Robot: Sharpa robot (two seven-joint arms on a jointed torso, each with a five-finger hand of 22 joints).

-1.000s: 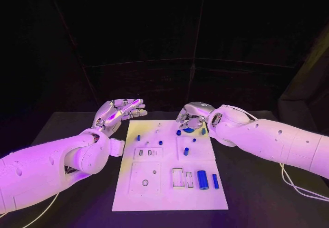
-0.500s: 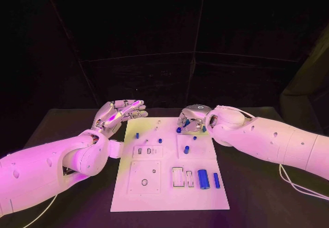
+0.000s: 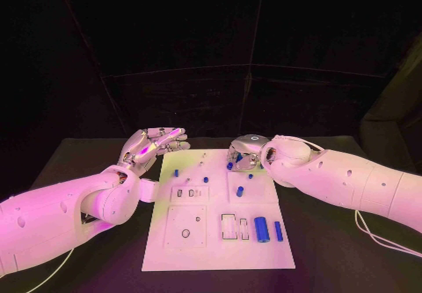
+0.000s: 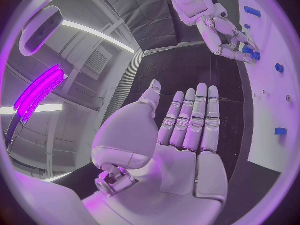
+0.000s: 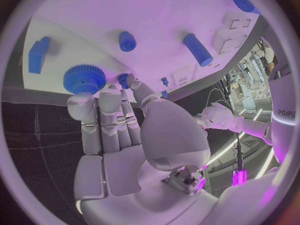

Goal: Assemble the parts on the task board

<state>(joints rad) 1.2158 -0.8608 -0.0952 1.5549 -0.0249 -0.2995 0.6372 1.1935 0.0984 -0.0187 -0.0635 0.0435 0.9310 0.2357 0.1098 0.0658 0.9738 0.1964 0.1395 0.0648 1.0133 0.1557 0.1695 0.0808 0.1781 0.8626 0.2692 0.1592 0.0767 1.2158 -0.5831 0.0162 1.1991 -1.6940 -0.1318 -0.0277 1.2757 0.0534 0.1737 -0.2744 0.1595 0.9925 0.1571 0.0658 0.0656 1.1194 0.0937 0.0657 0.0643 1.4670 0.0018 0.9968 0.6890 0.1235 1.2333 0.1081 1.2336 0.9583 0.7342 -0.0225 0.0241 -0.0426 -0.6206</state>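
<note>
The white task board (image 3: 202, 244) lies in the middle of the table. My right hand (image 3: 247, 152) hovers low over its far right part, fingers bent downward. In the right wrist view the fingertips (image 5: 82, 101) reach the edge of a blue gear (image 5: 84, 79) lying on the board (image 5: 125, 10), and a small blue peg (image 5: 123, 78) shows beside the thumb tip. The hand (image 5: 125, 145) holds nothing that I can see. My left hand (image 3: 155, 144) hangs beside the board's far left corner, palm (image 4: 175, 145) flat, fingers straight and empty.
Two blue cylinders (image 3: 260, 229) (image 3: 278, 231) lie at the board's near right. A blue peg (image 3: 239, 192) stands mid-board, with smaller blue pieces (image 3: 206, 180) (image 3: 176, 173) further back. A blue block (image 5: 39, 54) lies near the gear. Black table surrounds the board.
My right hand has tipped lower over the board's far right part and now hides more of the blue gear. The left hand has stayed in place.
</note>
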